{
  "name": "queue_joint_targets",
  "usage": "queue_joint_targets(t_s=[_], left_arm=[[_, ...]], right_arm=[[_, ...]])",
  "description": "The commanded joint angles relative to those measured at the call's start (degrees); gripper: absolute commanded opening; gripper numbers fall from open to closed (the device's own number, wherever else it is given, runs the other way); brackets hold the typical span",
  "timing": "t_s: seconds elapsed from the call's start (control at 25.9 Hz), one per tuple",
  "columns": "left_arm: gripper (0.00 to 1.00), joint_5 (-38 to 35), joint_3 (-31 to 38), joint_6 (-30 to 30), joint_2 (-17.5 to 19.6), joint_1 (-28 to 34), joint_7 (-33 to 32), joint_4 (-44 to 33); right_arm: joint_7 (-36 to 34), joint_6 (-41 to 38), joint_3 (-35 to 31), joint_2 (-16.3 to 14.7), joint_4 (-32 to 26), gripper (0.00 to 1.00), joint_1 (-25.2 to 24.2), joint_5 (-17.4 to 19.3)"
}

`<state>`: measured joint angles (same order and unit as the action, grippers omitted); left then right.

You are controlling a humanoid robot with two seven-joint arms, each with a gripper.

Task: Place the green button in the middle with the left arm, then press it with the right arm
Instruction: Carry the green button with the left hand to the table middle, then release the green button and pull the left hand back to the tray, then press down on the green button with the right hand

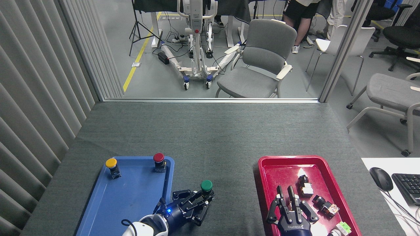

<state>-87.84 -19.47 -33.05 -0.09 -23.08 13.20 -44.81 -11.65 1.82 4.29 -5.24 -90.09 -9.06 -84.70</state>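
Now the left arm (pixel 202 200) grasps the green button (pixel 206 186) at its fingertips over the middle (pixel 226 183), and if released while tilted it may topple; the right arm (pixel 290 203), fingers drawn together, holds nothing I can see.
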Motion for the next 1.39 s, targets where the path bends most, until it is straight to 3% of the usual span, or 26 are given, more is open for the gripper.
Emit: queue_joint_targets(t_s=[0.0, 0.08, 0.12, 0.27, 0.5, 0.66, 0.77, 0.85, 0.97, 1.08, 1.35], left_arm=[[0.00, 0.1, -0.2, 0.1, -0.9, -0.6, 0.1, 1.3], [0.05, 0.2, -0.2, 0.1, -1.6, -0.6, 0.6, 2.4], [0.18, 0.3, -0.2, 0.3, -2.3, -0.6, 0.7, 3.3], [0.99, 0.8, -0.2, 2.5, -3.8, -0.4, 1.3, 3.6], [1.00, 0.9, -0.1, 1.1, -2.5, 0.6, 1.2, -0.9], [1.00, 2.0, 0.5, 0.8, 5.3, 5.1, 0.6, -11.3], [1.00, 8.7, 2.5, 1.7, 13.1, 10.4, 0.3, -21.2], [1.00, 12.6, 6.5, 4.2, 16.1, 14.1, 0.4, -26.0], [1.00, 13.5, 13.1, 11.3, 16.3, 17.3, 0.5, -30.4], [1.00, 13.7, 15.7, 17.0, 16.1, 17.5, 0.4, -30.0], [0.99, 13.6, 16.6, 20.7, 15.1, 18.2, 3.1, -28.0]], right_arm=[[-0.2, -3.0, 0.6, -0.1, 0.0, 0.00, -0.1, -0.6], [-0.2, -8.3, 2.6, -0.4, 0.0, 0.00, 0.0, -2.0], [-0.2, -10.3, 2.8, -0.6, 0.0, 0.00, 0.1, -2.9], [0.0, -11.2, 3.3, 0.1, 0.4, 0.00, 1.2, -8.1], [2.7, -10.9, 6.7, 1.9, 1.5, 0.00, 3.7, -8.4], [3.9, -9.9, 9.3, 3.7, 5.2, 0.00, 6.3, -9.1], [4.2, -6.9, 11.5, 4.5, 9.5, 0.00, 8.9, -9.3], [4.2, -5.9, 12.3, 5.0, 12.0, 0.00, 10.5, -9.3], [4.2, -5.1, 12.4, 6.0, 16.2, 0.00, 12.4, -9.1], [3.7, -5.0, 13.4, 6.5, 21.3, 0.00, 13.9, -9.1], [2.3, -1.8, 14.3, 7.5, 25.5, 0.00, 14.3, -8.7]])
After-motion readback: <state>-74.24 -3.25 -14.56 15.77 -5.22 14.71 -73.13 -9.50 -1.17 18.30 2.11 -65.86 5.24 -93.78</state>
